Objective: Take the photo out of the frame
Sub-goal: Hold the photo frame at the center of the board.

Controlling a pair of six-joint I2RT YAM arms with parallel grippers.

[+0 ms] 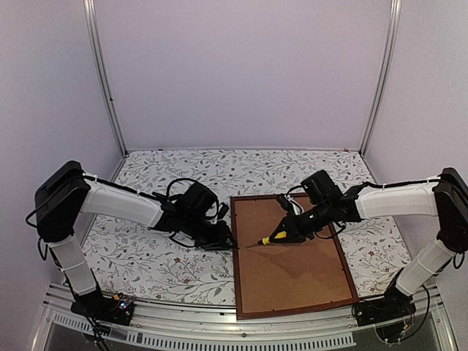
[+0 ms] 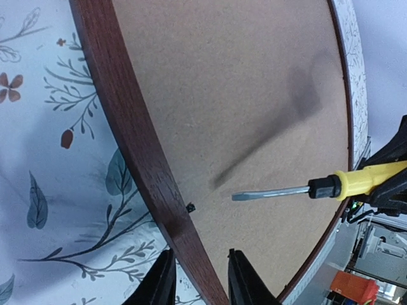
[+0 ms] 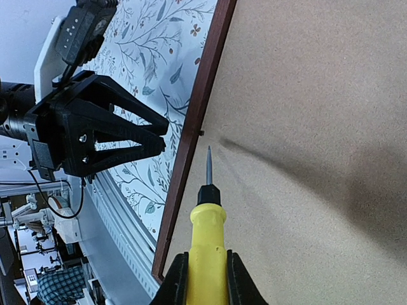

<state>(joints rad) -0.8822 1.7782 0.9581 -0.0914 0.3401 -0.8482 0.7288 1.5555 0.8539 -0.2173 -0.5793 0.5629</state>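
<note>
Right fingers point(image 3: 174, 284) are pressed tight on the yellow handle of a screwdriver point(image 3: 206, 232), so the right gripper point(image 3: 206, 283) has it firmly clamped. The flat blade reaches toward 9 o'clock in the overhead view. Its tip is over the brown backing board point(image 1: 292, 270), close to a small black tab point(image 3: 201, 133) at the inner edge of the rail but not touching it. Over on the other side, the left fingers point(image 2: 159, 284) stand apart. The left gripper point(image 2: 198, 286) sits at the 9 o'clock edge of the frame point(image 1: 298, 308), and the dark wood rail runs between the two tips in its wrist view; contact I can't call. The frame lies flat, back up, on the leaf-print table point(image 1: 161, 267), at 4 o'clock from its middle. The photo is hidden under the board
</note>
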